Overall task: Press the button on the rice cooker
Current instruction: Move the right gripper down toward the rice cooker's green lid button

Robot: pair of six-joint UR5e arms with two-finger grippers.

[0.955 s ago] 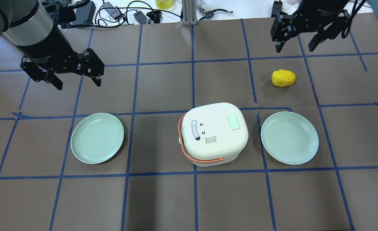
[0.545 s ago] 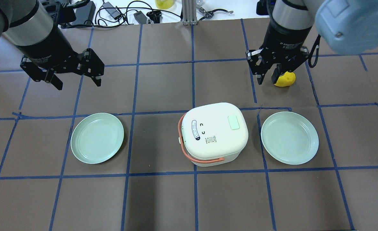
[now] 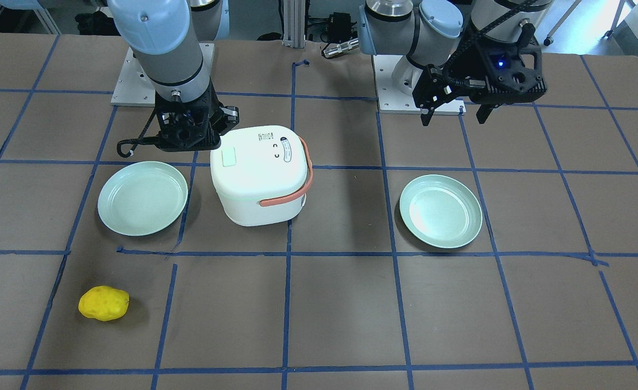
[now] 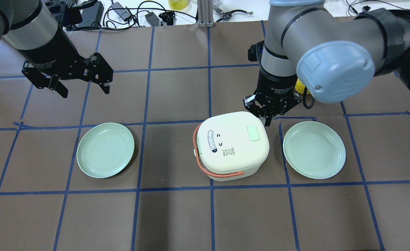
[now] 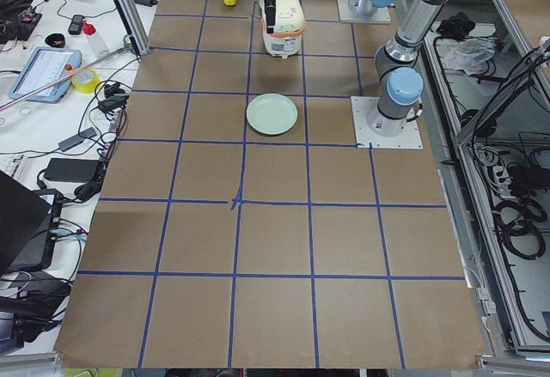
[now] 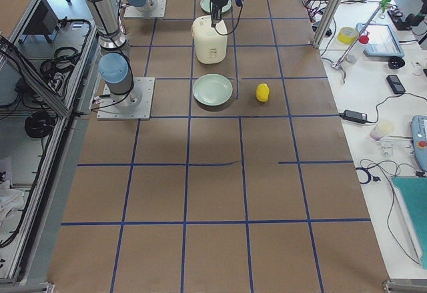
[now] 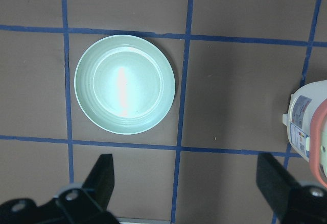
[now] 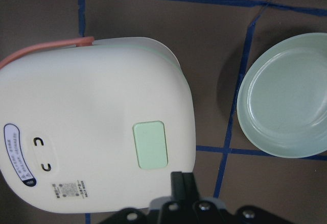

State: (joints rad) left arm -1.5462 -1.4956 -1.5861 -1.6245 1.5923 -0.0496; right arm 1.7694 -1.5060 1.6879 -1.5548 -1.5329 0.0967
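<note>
The white rice cooker (image 4: 231, 144) with an orange handle sits mid-table, and the pale green button (image 4: 253, 133) is on its lid. My right gripper (image 4: 268, 119) is shut and empty. It hangs over the cooker's far right corner, just beyond the button. In the right wrist view the closed fingertips (image 8: 182, 179) sit just below the button (image 8: 150, 145). In the front view the right gripper (image 3: 188, 135) is at the upper left corner of the cooker (image 3: 259, 173). My left gripper (image 4: 84, 91) is open and empty, far to the left above the table.
Pale green plates lie on either side of the cooker, one on the left (image 4: 105, 150) and one on the right (image 4: 314, 150). A yellow potato (image 3: 103, 304) lies beyond the right plate, mostly hidden by my right arm in the overhead view. Cables and tools line the far edge.
My right arm has swung from the far right corner, past the potato, to the cooker's far right corner. Its gripper has gone from open to shut. The left arm has not moved.
</note>
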